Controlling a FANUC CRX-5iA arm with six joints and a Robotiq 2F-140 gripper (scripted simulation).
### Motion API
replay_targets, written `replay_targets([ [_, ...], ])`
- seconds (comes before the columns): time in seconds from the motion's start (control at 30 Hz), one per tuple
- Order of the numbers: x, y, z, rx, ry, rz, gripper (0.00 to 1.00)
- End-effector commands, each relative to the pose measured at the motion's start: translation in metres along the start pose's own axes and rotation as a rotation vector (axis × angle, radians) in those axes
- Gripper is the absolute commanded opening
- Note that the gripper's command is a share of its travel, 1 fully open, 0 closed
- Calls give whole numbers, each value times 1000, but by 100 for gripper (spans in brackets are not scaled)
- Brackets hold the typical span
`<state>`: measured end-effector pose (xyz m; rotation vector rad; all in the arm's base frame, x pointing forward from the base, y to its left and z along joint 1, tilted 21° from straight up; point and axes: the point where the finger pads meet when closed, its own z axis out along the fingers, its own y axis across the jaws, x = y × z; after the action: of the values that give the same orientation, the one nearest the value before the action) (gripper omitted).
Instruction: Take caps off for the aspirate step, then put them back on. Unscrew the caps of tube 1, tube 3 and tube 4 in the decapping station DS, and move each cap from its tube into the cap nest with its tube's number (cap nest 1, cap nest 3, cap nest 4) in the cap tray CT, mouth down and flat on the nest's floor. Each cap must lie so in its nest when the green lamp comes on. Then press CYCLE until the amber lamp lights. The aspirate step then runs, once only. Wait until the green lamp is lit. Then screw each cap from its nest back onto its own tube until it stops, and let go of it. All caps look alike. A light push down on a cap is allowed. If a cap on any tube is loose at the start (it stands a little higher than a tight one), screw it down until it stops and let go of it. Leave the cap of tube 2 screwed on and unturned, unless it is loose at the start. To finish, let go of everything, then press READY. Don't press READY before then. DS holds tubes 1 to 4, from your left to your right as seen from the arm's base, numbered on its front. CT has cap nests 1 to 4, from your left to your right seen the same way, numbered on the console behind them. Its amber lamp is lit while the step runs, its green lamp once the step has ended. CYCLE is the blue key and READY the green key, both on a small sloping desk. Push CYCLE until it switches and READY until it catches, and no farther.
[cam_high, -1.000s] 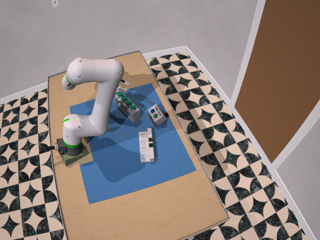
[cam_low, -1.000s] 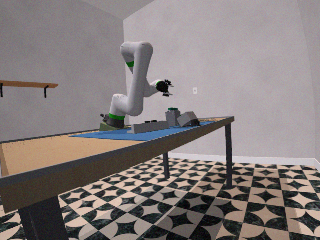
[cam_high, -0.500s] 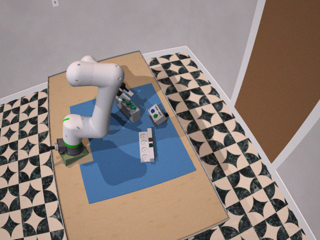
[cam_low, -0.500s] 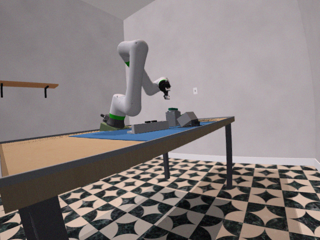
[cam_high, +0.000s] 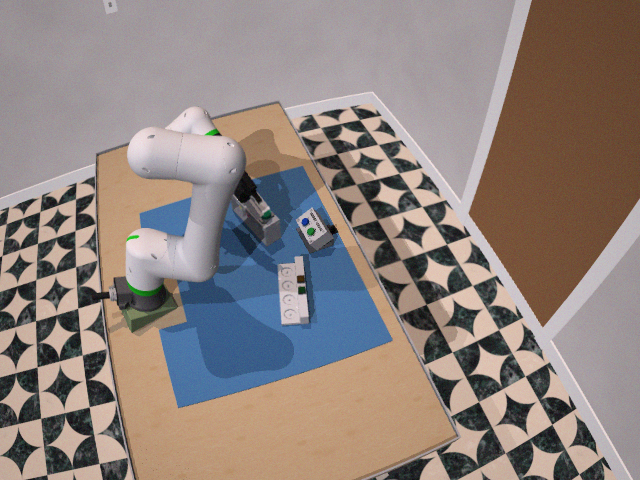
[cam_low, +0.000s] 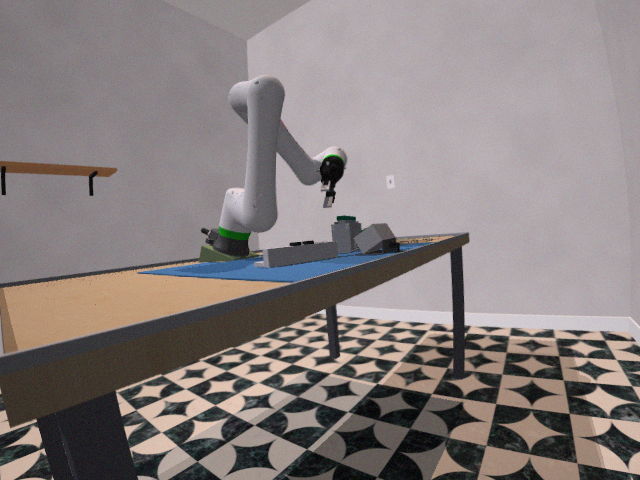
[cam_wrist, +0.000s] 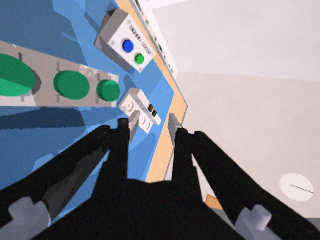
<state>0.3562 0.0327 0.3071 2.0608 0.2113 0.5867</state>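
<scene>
The grey decapping station (cam_high: 256, 217) stands on the blue mat with green caps on its tubes. Three of the caps (cam_wrist: 71, 84) show in the wrist view; the arm hides part of the row in the top view. My gripper (cam_high: 253, 198) hangs above the station (cam_low: 346, 233), apart from the caps, tilted. Its fingers stand partly apart with nothing between them. The white cap tray (cam_high: 293, 292) lies nearer the mat's middle, and its nests look empty. Both lamps (cam_high: 300, 284) on its console look dark.
The small sloping desk (cam_high: 316, 228) with the blue CYCLE key (cam_high: 305, 221) and green READY key (cam_high: 311, 231) stands right of the station, near the mat's edge. The arm's base (cam_high: 142, 299) sits at the table's left side.
</scene>
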Motion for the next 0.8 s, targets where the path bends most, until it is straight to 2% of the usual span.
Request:
replay_targets([
  [0.0,-9,-2,16,51,-64,65,35],
  [0.07,-9,-2,16,51,-64,65,35],
  [0.2,-21,-5,32,113,-141,154,35],
  [0.5,-45,-15,56,236,-296,357,35],
  [0.57,-46,-15,56,264,-331,407,35],
  [0.63,-46,-15,56,264,-331,407,35],
  [0.77,-53,-19,62,317,-397,509,35],
])
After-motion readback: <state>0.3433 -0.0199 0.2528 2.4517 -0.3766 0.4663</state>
